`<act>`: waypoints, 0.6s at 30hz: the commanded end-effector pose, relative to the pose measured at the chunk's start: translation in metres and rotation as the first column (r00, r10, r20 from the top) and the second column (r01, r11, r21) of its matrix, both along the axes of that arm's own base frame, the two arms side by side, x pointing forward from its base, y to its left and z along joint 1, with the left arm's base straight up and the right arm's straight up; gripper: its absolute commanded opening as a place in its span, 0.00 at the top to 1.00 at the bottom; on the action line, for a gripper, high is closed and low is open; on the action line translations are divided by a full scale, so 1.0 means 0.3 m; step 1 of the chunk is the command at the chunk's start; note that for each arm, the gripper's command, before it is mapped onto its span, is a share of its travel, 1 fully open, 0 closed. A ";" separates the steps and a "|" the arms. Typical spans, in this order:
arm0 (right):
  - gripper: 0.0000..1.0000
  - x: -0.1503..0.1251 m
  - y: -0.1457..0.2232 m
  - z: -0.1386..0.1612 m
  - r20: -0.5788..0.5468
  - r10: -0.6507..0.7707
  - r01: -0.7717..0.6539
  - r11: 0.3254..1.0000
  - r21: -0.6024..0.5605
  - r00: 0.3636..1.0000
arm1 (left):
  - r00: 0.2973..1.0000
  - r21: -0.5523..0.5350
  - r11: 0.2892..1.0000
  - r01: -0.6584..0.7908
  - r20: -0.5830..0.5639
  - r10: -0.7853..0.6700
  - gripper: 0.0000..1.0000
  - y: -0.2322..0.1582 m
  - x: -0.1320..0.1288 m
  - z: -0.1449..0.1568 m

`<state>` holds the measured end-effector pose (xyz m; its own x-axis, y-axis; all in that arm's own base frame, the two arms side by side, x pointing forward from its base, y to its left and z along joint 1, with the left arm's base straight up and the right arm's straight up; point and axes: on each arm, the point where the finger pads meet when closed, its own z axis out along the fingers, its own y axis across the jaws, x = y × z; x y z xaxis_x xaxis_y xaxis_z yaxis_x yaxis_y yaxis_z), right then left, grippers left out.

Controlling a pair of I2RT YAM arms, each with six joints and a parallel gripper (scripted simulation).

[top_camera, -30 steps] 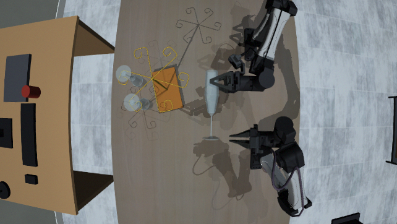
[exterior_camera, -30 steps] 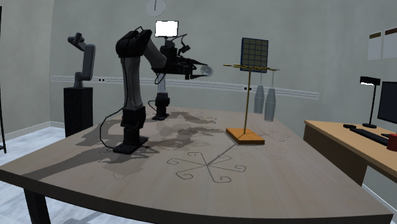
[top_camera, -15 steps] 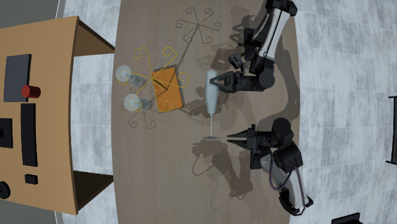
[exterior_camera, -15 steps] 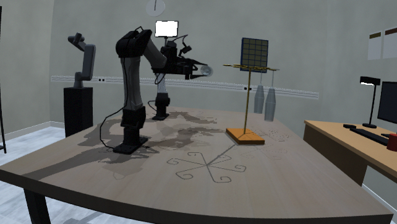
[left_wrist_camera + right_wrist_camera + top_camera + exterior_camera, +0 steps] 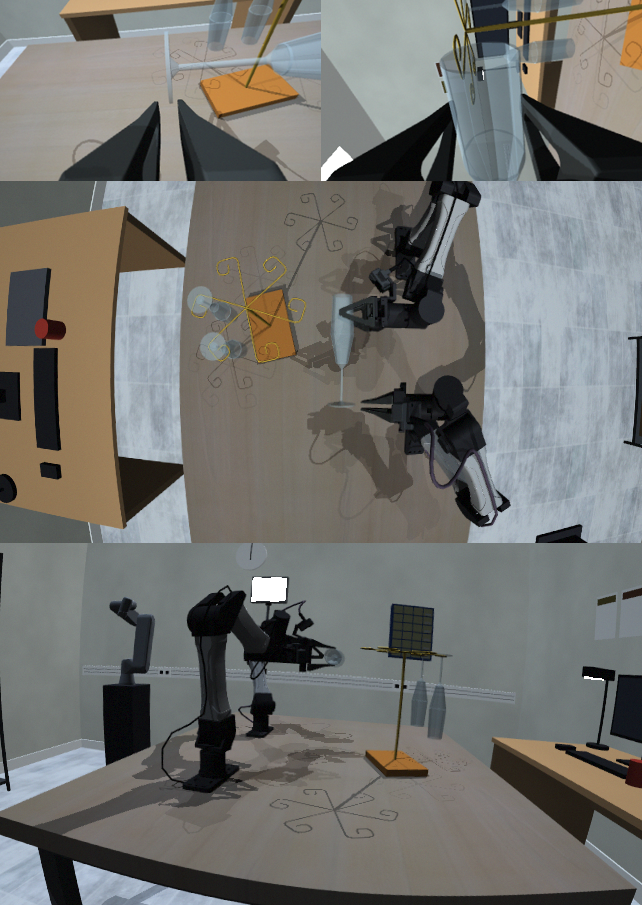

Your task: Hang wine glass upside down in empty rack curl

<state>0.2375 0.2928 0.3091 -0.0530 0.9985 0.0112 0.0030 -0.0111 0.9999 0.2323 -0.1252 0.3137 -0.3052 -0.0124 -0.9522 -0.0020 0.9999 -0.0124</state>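
The wine glass [image 5: 342, 341] [image 5: 300, 56] [image 5: 488, 117] lies sideways in the air, its stem and foot towards my left gripper. My right gripper [image 5: 345, 312] [image 5: 334, 658] [image 5: 487, 104] is shut around its bowl. My left gripper [image 5: 361, 405] [image 5: 168, 107] is slightly open and empty, its tips just short of the foot [image 5: 342, 404] [image 5: 168, 69]. The wire rack [image 5: 400, 708] [image 5: 264, 44] [image 5: 563, 17] stands beyond the glass, with several empty curls. Two other glasses [image 5: 419, 704] [image 5: 436, 713] hang upside down from neighbouring curls on its far side.
The rack's orange base [image 5: 280, 331] [image 5: 397, 765] [image 5: 242, 97] rests on the table [image 5: 250, 481]. A desk [image 5: 85, 381] with a red mug [image 5: 50, 329] and keyboard [image 5: 46, 396] stands beyond the table edge. Shadows of the rack and arms lie on the table.
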 end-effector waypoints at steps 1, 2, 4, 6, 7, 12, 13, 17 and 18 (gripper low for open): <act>1.00 0.002 -0.010 0.026 0.016 -0.006 0.005 0.998 0.066 1.000 | 1.000 -0.016 1.000 0.024 0.012 -0.024 0.85 -0.020 0.016 0.003; 1.00 0.002 -0.010 0.026 0.016 -0.006 0.005 0.998 0.066 1.000 | 1.000 -0.015 1.000 0.023 0.011 -0.023 0.85 -0.021 0.021 0.003; 1.00 0.002 -0.010 0.026 0.016 -0.006 0.005 0.998 0.066 1.000 | 1.000 -0.008 1.000 0.022 0.008 -0.022 0.85 -0.023 0.030 -0.005; 1.00 0.002 -0.010 0.026 0.016 -0.006 0.005 0.998 0.066 1.000 | 1.000 -0.016 1.000 0.022 0.013 -0.022 0.85 -0.018 0.033 0.000; 1.00 0.002 -0.010 0.026 0.016 -0.006 0.005 0.998 0.066 1.000 | 1.000 -0.016 1.000 0.022 0.014 -0.022 0.85 -0.018 0.036 0.000; 1.00 0.002 -0.010 0.026 0.016 -0.006 0.005 0.998 0.066 1.000 | 1.000 -0.018 1.000 0.022 0.016 -0.022 0.85 -0.015 0.051 -0.003; 1.00 0.002 -0.010 0.026 0.016 -0.006 0.005 0.998 0.066 1.000 | 1.000 -0.013 1.000 0.022 0.013 -0.022 0.85 -0.019 0.058 -0.008; 1.00 0.002 -0.010 0.026 0.016 -0.006 0.005 0.998 0.066 1.000 | 1.000 -0.010 1.000 0.024 0.012 -0.024 0.85 -0.020 0.063 -0.013; 1.00 0.002 -0.010 0.026 0.016 -0.006 0.005 0.998 0.066 1.000 | 1.000 -0.003 1.000 0.024 0.007 -0.024 0.85 -0.024 0.069 -0.021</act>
